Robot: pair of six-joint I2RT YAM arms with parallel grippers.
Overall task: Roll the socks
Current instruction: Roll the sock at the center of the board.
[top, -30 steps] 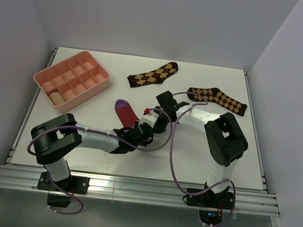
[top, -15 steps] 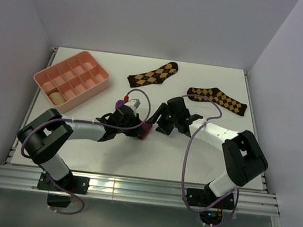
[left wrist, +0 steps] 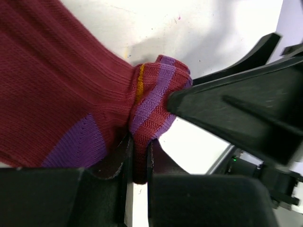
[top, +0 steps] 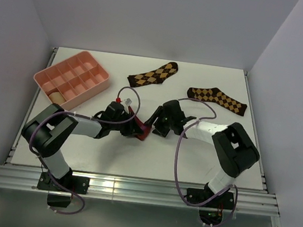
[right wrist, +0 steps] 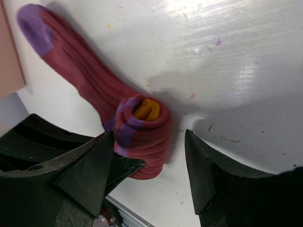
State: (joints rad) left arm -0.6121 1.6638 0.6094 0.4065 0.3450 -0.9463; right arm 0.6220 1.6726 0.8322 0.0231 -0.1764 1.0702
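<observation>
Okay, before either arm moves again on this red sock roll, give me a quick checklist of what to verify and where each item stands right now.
1. Left gripper clamped on the rolled end of the crimson ribbed sock: ok.
2. Right gripper open, one finger on each side of the roll: ok.
3. Rolling finished: not ok; the purple toe end lies flat on the white table.
4. Roll tight enough to hold: cannot tell.
5. Brown argyle sock at the table's far middle lies apart from both grippers: ok.
</observation>
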